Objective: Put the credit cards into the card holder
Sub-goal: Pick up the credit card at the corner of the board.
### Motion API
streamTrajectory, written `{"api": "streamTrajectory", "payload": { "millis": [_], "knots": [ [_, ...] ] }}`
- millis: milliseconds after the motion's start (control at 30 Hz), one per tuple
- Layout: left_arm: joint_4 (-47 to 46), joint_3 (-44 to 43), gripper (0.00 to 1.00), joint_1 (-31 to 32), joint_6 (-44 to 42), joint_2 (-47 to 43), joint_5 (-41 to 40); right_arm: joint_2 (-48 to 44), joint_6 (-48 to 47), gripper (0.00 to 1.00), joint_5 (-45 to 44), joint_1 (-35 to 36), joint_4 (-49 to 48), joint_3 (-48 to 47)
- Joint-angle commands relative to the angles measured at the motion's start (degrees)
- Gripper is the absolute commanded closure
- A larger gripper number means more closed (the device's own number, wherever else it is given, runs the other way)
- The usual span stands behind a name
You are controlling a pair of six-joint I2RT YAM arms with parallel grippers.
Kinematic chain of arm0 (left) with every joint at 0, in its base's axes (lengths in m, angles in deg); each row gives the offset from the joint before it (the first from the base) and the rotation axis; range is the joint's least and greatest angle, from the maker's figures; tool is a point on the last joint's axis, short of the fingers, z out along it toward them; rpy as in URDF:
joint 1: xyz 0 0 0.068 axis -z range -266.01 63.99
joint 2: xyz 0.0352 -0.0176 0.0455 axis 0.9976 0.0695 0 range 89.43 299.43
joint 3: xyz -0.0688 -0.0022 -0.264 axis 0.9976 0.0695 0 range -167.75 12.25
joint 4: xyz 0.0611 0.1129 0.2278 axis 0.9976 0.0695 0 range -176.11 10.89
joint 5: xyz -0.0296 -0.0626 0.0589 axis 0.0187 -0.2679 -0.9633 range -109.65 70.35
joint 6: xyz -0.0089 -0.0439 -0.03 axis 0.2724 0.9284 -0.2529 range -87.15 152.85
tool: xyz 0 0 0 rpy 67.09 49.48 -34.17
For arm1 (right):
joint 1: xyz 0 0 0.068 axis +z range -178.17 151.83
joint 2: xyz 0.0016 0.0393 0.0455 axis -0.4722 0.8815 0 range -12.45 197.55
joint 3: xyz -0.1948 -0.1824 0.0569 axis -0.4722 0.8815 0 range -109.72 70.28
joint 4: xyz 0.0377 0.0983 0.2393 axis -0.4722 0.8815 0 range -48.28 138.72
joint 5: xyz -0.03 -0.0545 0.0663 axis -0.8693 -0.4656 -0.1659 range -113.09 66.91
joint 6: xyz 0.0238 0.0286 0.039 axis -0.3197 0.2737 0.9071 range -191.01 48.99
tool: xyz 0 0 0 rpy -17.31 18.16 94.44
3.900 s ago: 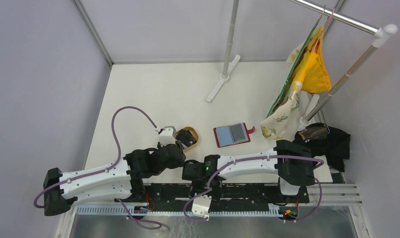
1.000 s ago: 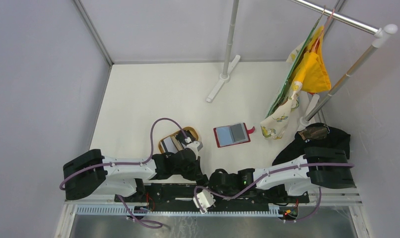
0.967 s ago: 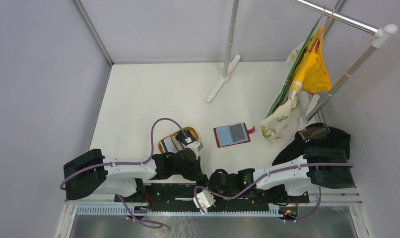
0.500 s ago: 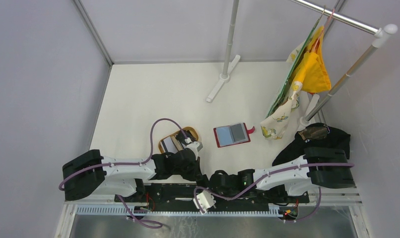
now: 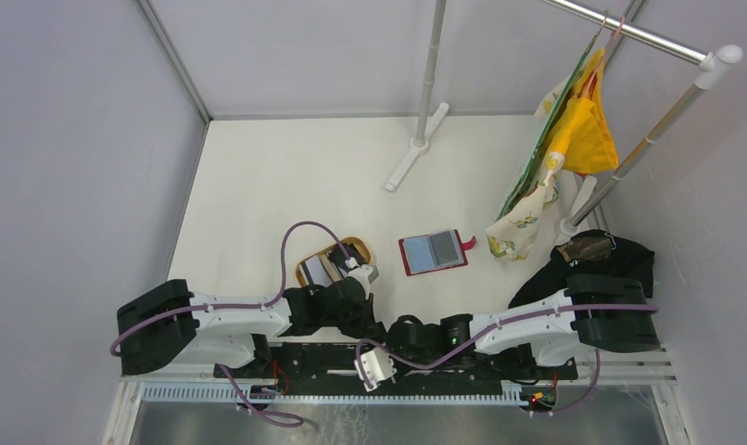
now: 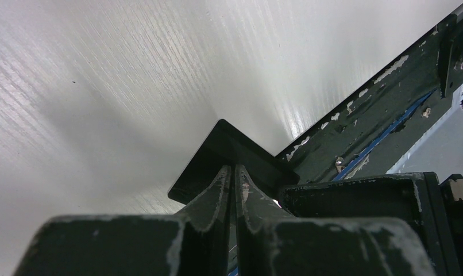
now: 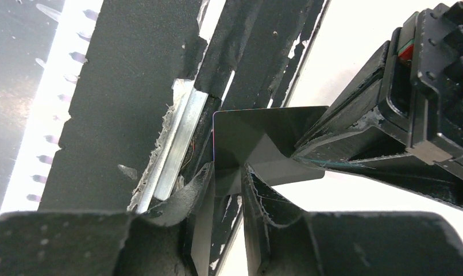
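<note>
Top external view has the oval wooden tray lying toward the near edge of the worktop, left of centre, with pale and dark cards in it. Just nearer than the tray, at the near edge, the left gripper is clamped on one black card. It pinches the card by one edge, so the rest sticks out past the fingertips over the white surface, beside the dark mounting rail. The right gripper meets it there from the right. Its fingers stand a little apart, one on each side of the same card's free end, and I cannot tell whether the pads press it. Right of the tray and well apart from both grippers, the red card holder lies open and flat near the middle of the worktop, grey panels up, snap tab pointing right. Further right, coloured cloths hang from a clothes rail, and a black garment lies at the near right corner.
</note>
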Motion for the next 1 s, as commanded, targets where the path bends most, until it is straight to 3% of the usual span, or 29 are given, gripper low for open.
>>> {"api": "streamTrajectory", "payload": {
  "millis": [0, 200, 700, 900, 967],
  "knots": [
    [0.14, 0.13, 0.89, -0.07, -0.71, 0.71, -0.07, 0.44, 2.34, 0.73, -2.34, -0.14, -2.54, -2.88],
    [0.25, 0.58, 0.89, -0.09, -0.71, 0.55, -0.06, -1.05, 1.24, 0.81, -4.45, -0.31, -2.36, -3.20],
    [2.38, -0.92, 0.89, -0.19, -0.80, -1.38, -1.37, -3.94, -1.61, 0.83, -6.15, -2.29, -2.75, -1.96],
    [3.13, -2.02, 0.88, -0.32, -0.87, -2.67, -3.12, -1.57, -1.22, 0.67, 3.09, -2.43, -1.22, -3.07],
    [4.14, -3.03, 0.88, -0.34, -0.89, -4.68, -4.70, -1.42, -1.43, 0.66, 4.04, -2.42, -0.72, -3.30]
  ]
}}
